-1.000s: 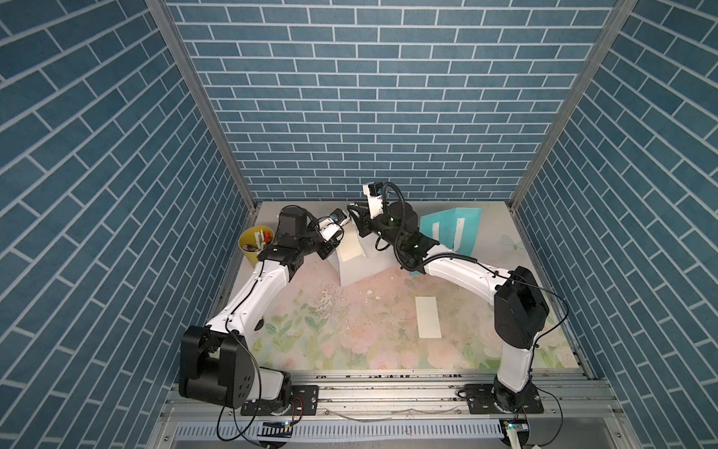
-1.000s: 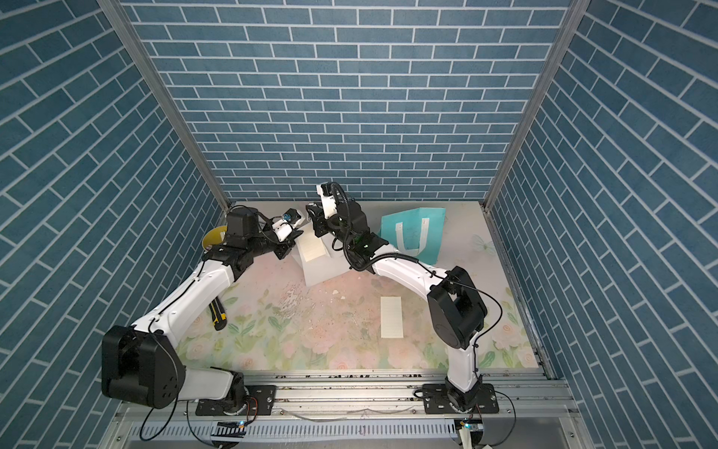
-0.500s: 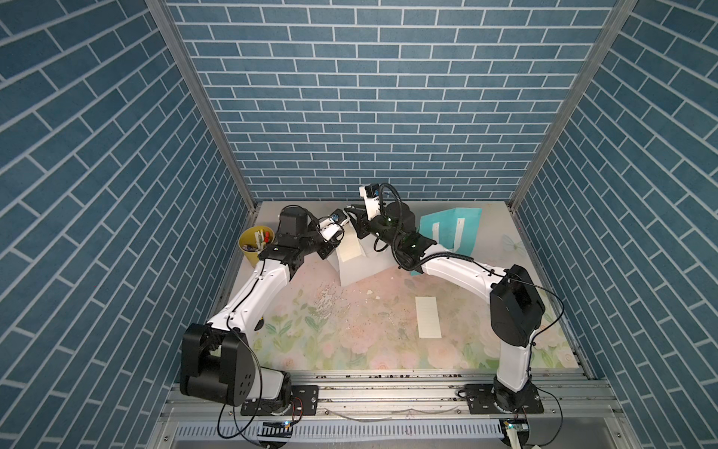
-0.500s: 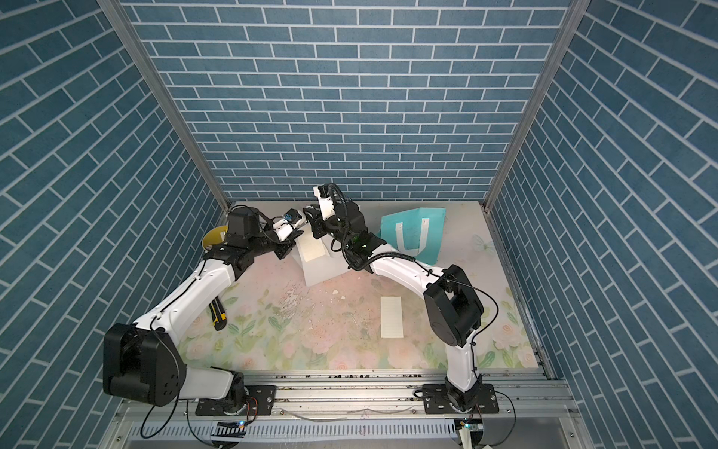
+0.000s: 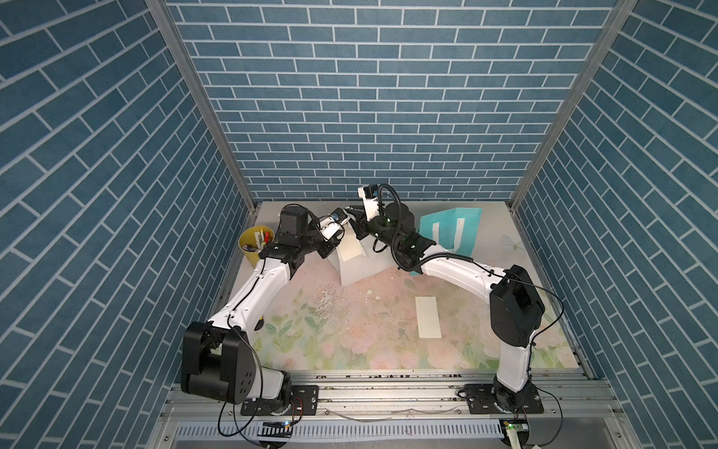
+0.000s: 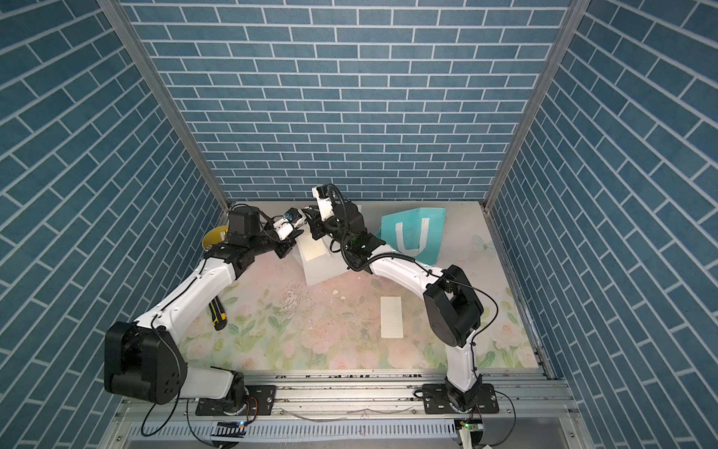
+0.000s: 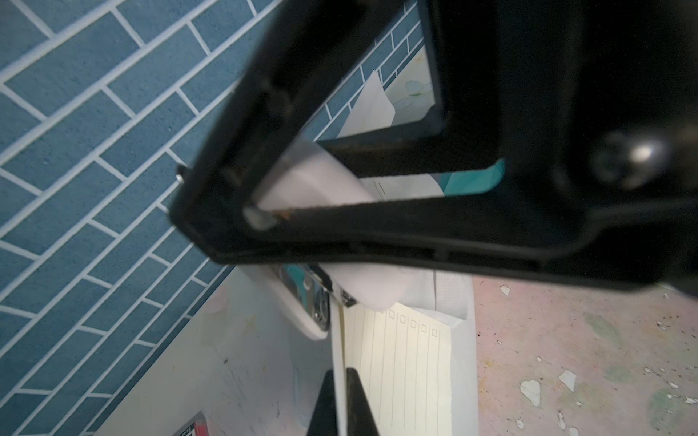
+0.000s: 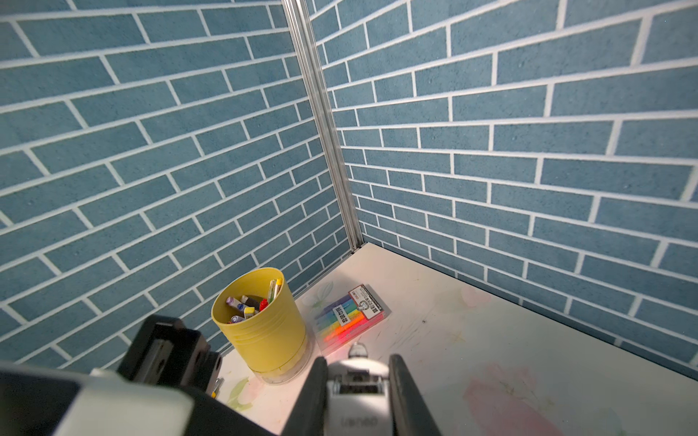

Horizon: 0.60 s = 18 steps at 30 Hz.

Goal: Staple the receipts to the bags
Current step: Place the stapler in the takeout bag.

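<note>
Right gripper [image 8: 357, 363] nudged leftward, clamped on stapler [image 8: 357, 394], left gripper [image 7: 340, 373] pinching white bag [image 5: 363, 268] edge

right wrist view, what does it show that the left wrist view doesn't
Only the right wrist view: the yellow pen cup in the corner. Only the left wrist view: the lined receipt on the white bag, the left gripper shut on the bag's edge, a sliver of the teal bag. Both: the pack of highlighters, the stapler in the right gripper, the brick wall and the flowered table.
</note>
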Each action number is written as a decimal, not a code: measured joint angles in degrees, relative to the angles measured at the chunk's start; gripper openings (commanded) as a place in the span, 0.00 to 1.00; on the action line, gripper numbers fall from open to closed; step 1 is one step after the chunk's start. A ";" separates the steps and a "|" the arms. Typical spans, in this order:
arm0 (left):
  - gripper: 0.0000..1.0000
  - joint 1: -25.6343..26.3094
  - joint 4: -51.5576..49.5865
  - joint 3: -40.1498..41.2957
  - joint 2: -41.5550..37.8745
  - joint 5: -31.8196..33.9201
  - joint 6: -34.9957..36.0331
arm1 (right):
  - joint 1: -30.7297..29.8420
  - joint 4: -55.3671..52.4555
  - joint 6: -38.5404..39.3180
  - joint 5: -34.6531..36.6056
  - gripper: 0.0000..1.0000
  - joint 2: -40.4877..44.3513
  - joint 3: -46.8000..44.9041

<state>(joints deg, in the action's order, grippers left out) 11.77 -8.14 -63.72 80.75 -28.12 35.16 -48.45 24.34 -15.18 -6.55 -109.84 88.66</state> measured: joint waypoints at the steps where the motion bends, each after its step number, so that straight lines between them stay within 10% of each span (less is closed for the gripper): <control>1: 0.00 0.00 -0.02 0.00 0.00 0.00 0.00 | -0.04 -0.09 0.00 0.00 0.03 0.00 0.00; 18: 0.00 0.15 -0.76 -0.35 0.07 -0.22 0.00 | -0.04 -0.07 -0.02 0.42 0.30 0.00 -1.25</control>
<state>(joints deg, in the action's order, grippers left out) 11.92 -8.91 -64.07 80.82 -28.34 35.16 -48.49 24.27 -15.20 -6.13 -109.84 87.42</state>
